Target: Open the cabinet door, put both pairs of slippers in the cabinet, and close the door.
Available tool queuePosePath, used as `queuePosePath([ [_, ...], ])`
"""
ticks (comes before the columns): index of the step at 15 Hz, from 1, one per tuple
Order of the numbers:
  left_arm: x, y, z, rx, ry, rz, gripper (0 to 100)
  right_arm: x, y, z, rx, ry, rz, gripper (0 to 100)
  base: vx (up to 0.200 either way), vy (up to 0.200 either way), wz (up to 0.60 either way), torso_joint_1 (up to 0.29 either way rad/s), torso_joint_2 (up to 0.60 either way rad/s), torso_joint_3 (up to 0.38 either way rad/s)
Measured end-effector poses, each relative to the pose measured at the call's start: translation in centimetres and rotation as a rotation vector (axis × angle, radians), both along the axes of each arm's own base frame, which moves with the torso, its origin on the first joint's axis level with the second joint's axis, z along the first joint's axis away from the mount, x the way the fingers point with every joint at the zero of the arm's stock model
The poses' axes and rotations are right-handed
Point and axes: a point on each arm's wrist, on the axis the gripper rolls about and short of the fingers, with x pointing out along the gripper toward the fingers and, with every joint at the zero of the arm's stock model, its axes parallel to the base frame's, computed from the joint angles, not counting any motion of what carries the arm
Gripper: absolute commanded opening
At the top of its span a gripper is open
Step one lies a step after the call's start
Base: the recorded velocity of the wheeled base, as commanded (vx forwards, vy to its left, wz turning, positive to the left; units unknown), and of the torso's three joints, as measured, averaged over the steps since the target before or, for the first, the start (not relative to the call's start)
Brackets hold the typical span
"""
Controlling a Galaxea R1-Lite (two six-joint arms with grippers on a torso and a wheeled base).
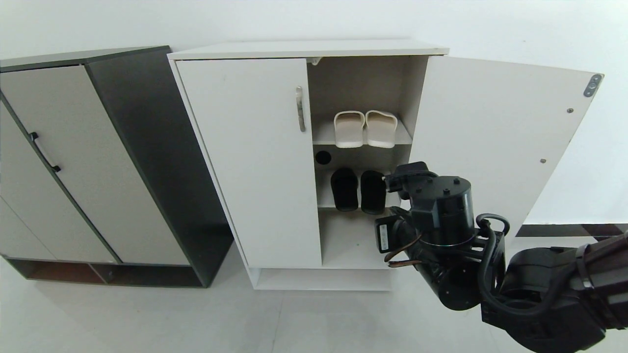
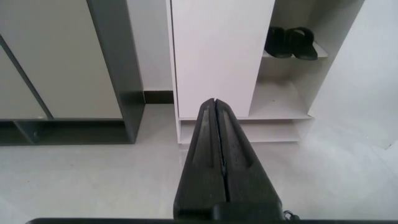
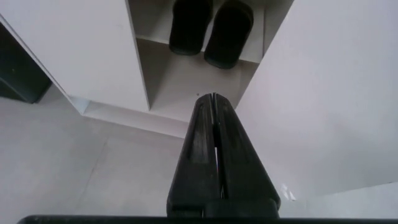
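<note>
Spreading across the lower frame, the pale floor (image 1: 196, 318) lies nearest. The right gripper (image 3: 213, 97) and left gripper (image 2: 214, 101) each have their fingers pressed together. Beyond, at centre, stands the white cabinet (image 1: 245, 162) with its right door (image 1: 490, 137) swung open. The black slippers (image 1: 359, 191) sit on the middle shelf, partly cut off in the right wrist view. The head view adds cream slippers (image 1: 365, 128) on the shelf above. A dark grey cabinet (image 1: 147, 147), cut off at the left edge, stands against the white wall (image 1: 539, 29).
</note>
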Motion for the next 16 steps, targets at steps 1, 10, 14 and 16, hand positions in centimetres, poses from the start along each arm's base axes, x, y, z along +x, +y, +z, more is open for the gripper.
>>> queuePosePath([
  [1,0.0,0.0,0.0,0.0,0.0,0.0,0,0.0,-0.1,0.0,-0.001,0.001,-0.002,0,0.0,0.0,0.0,0.0,0.0,0.0],
  [10,0.0,0.0,0.0,0.0,-0.001,0.001,0,0.7,0.0,1.0,0.091,-0.09,-0.015,0,0.0,0.0,0.0,0.032,-0.31,-0.285],
  [14,0.0,0.0,0.0,0.0,0.0,0.0,0,1.1,-0.2,0.6,0.079,-0.084,-0.025,0,0.0,0.0,0.0,0.124,-0.47,-0.343],
  [16,0.0,0.0,0.0,0.001,0.0,0.0,0,1.2,-0.1,0.4,0.075,-0.08,-0.027,0,0.0,0.0,0.0,0.146,-0.46,-0.315],
])
